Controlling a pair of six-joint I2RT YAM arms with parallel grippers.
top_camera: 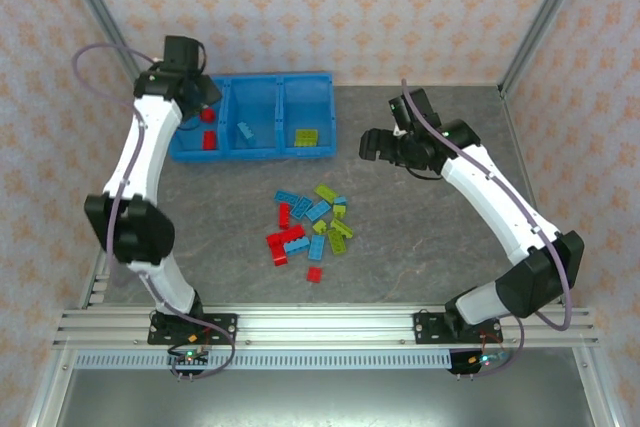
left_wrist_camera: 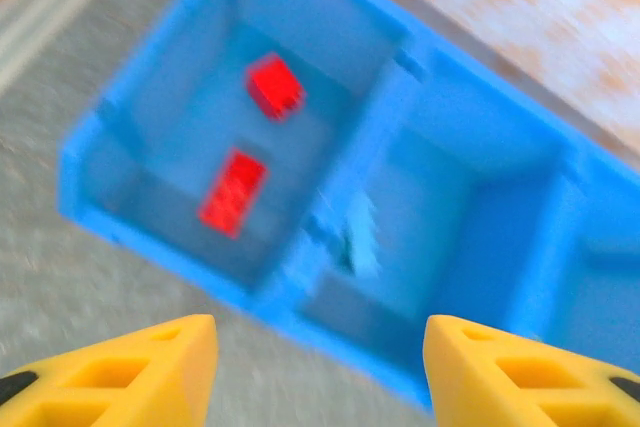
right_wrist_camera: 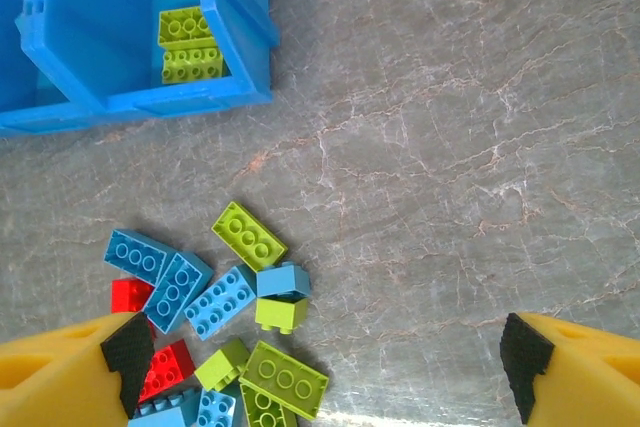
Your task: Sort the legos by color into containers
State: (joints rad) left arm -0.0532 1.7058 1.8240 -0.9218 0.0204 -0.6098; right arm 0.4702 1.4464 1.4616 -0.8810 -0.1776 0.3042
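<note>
The left claw (top_camera: 203, 97) hangs over the left compartment of the blue tray (top_camera: 280, 78). The left wrist view, blurred, shows its yellow fingers (left_wrist_camera: 170, 352) spread apart with nothing between them. Under it lie two red bricks (left_wrist_camera: 232, 192), the nearer one's long axis running front to back along that compartment's floor. The middle compartment holds one light blue brick (top_camera: 245, 131), a pale smear at the left wrist.

In the right compartment, the overhead view gives only a lime patch. The right wrist view resolves it into two lime green bricks (right_wrist_camera: 190, 45), the nearer studs up and the farther underside up, side by side, with their long axes parallel to the tray's front wall.

A mixed pile of bricks (top_camera: 312, 224) sits mid-worktop (top_camera: 430, 237), well apart from the tray, pointing every way. A lone red brick (top_camera: 314, 274) lies just nearer.

The right claw (top_camera: 377, 144) hovers right of the tray with its fingers (right_wrist_camera: 560, 367) wide apart and empty.
</note>
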